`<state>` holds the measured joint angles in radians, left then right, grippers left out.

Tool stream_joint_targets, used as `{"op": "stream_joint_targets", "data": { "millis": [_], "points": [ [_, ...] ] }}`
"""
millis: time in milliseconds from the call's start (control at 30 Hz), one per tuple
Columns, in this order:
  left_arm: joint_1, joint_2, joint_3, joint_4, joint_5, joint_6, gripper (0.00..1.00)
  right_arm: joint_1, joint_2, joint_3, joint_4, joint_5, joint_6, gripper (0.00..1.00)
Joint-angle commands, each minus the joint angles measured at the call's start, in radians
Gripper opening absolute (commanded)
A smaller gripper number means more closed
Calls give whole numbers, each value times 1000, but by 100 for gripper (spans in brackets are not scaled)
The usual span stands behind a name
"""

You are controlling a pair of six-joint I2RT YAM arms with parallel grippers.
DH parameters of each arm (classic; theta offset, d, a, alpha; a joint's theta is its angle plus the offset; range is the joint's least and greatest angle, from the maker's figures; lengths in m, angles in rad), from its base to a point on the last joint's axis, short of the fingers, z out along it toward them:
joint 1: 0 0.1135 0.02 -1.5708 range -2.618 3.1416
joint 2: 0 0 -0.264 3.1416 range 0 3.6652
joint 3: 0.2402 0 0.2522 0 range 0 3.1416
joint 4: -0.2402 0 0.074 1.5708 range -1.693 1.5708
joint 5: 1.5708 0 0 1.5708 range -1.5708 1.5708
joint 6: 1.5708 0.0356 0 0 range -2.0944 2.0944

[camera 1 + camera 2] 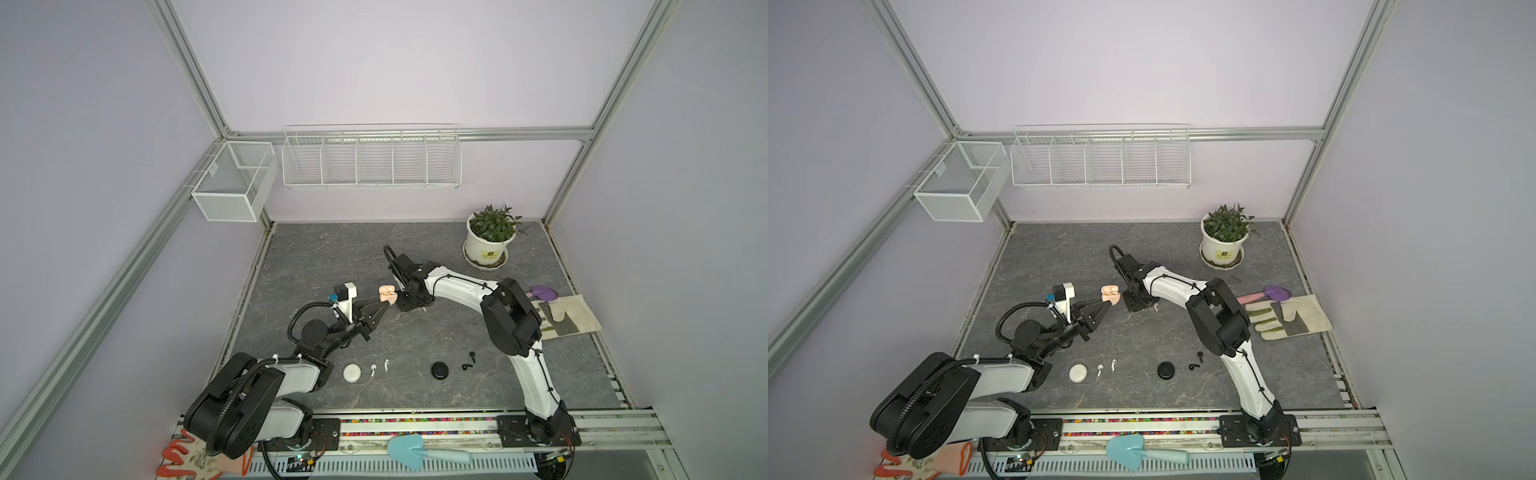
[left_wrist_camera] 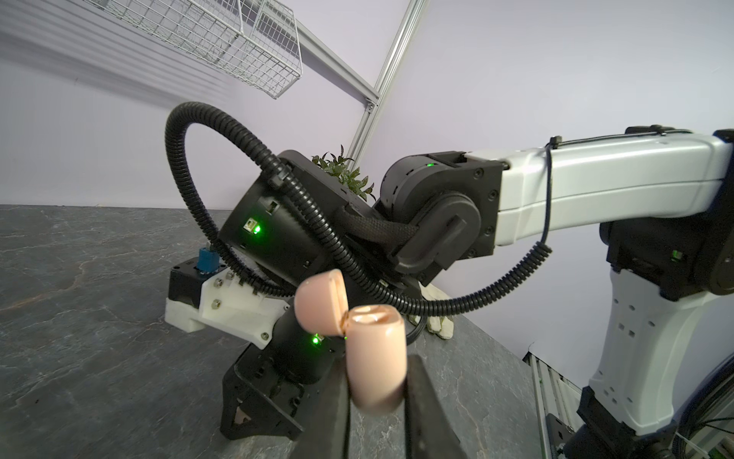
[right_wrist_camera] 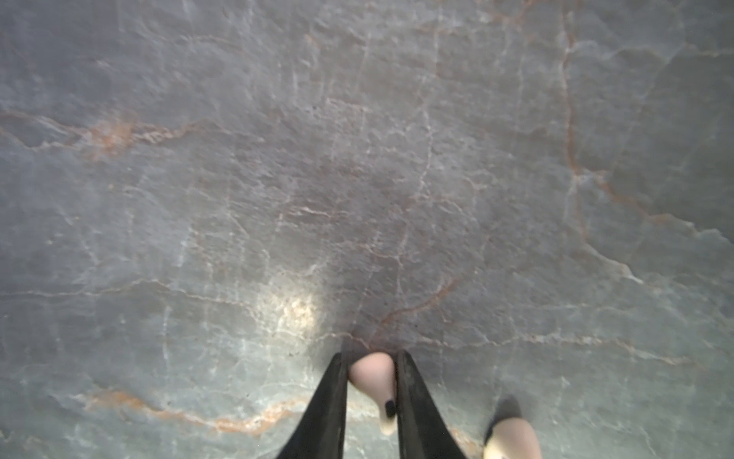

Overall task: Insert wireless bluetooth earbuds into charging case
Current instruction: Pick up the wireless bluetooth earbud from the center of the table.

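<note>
Marbled tabletop (image 1: 415,266); left hand (image 1: 387,303) tight on open pink case (image 2: 375,357), right hand (image 3: 371,355) still part open around pinkish earbud (image 3: 373,377).

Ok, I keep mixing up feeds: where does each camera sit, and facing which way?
Top views: high over the table front, facing down toward the back wall; left arm, right arm show.
Left wrist: on its arm, looks along the left gripper, shut on the open pink case, toward the right arm.
Right wrist: on its arm, faces down at the table; right gripper is still part open around a pinkish earbud.
Both top views and left wrist share the case.
</note>
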<state>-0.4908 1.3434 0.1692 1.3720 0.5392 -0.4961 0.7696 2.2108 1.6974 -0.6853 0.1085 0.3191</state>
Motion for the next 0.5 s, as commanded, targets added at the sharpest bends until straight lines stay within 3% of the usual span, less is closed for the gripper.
{"op": "stream_joint_targets", "data": {
  "millis": [0, 467],
  "points": [
    [4, -9, -8, 44, -3, 3, 0, 6, 28, 18, -48, 16, 18, 25],
    [6, -11, -10, 44, -3, 5, 0, 6, 50, 39, -67, 28, 15, 33]
  ]
}}
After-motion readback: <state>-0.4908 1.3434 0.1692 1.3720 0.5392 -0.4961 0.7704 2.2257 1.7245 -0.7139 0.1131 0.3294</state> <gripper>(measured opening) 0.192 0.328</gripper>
